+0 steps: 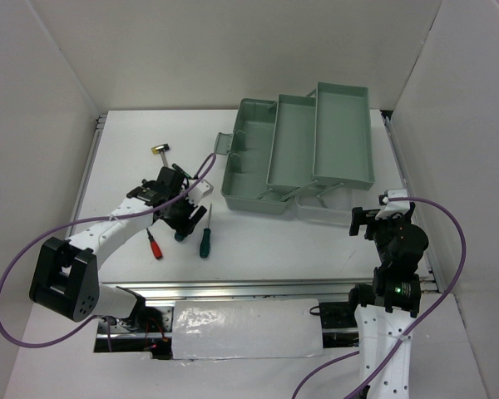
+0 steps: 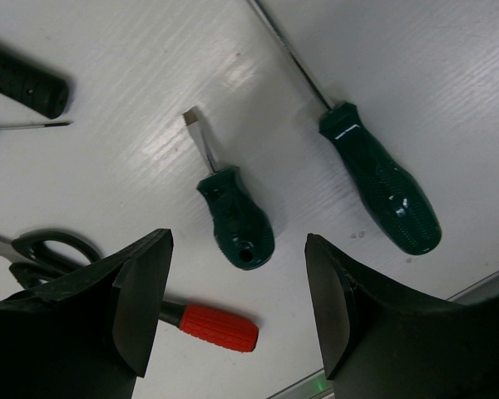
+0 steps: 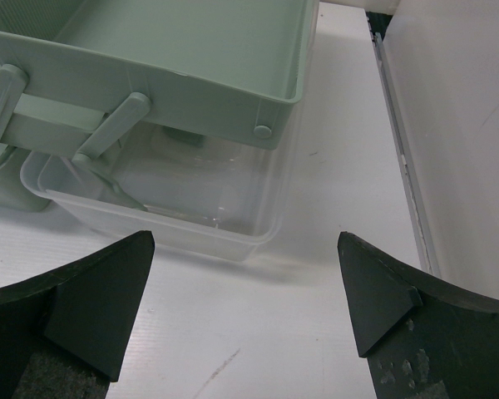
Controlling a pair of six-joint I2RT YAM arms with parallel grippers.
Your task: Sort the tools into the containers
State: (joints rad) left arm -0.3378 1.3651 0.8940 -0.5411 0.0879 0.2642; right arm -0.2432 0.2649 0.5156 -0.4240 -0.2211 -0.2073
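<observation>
Enclosing the white table (image 1: 316,249) stand white walls (image 1: 233,50); left jaws and right jaws gape empty.

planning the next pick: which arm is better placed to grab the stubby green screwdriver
Left. The left claw hovers open right over the stubby green screwdriver; the right claw faces the toolbox, far from that tool.
</observation>
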